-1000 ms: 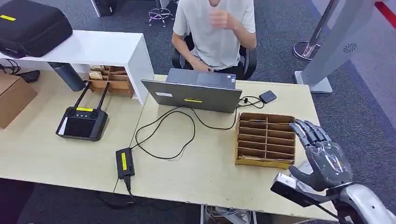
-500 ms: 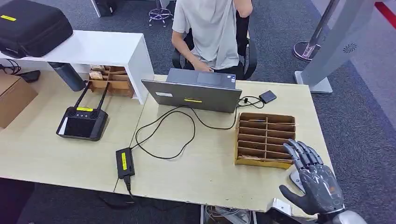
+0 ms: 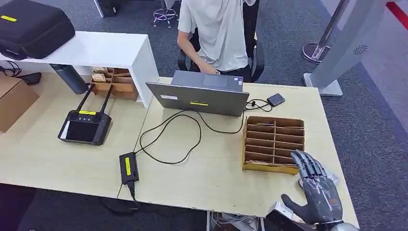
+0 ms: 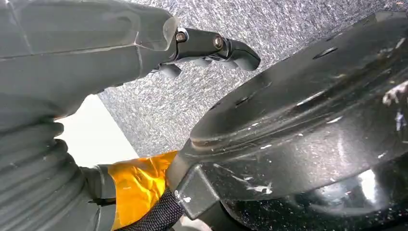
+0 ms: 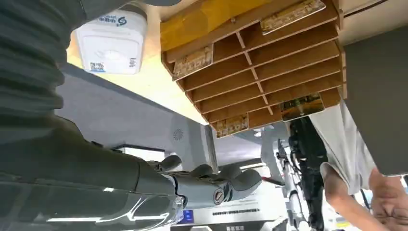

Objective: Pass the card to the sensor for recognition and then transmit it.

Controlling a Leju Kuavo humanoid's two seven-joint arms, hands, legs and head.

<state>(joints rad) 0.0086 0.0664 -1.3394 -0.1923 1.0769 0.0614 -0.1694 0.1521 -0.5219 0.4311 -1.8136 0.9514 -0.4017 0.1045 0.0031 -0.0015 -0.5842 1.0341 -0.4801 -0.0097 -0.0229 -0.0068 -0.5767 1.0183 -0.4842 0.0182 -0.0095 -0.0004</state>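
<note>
1. Right hand hovers over the desk's near right corner, fingers spread and straight, nothing held. Fingertips point toward the front edge of the slotted cardboard rack.
2. Cards: the right wrist view shows several patterned cards lying in the rack's compartments, some near its front row, others in the back row. None is gripped. Which one is intended I cannot tell.
3. The white sensor box sits on the desk just beside the rack's near right corner, under or close to the hand.
4. Left hand hangs off the desk over carpet; fingers look loosely curled, no object in them.
5. Judgement: the step in hand is the reach for a card. Do it well by lowering the fingertips into one compartment only, clear of the thin dividers, and pinching the card's exposed edge.
6. Risk: the rack looks light and may slide toward the laptop if pushed. Draw the card out along the slot, then carry it flat over the sensor box.
</note>
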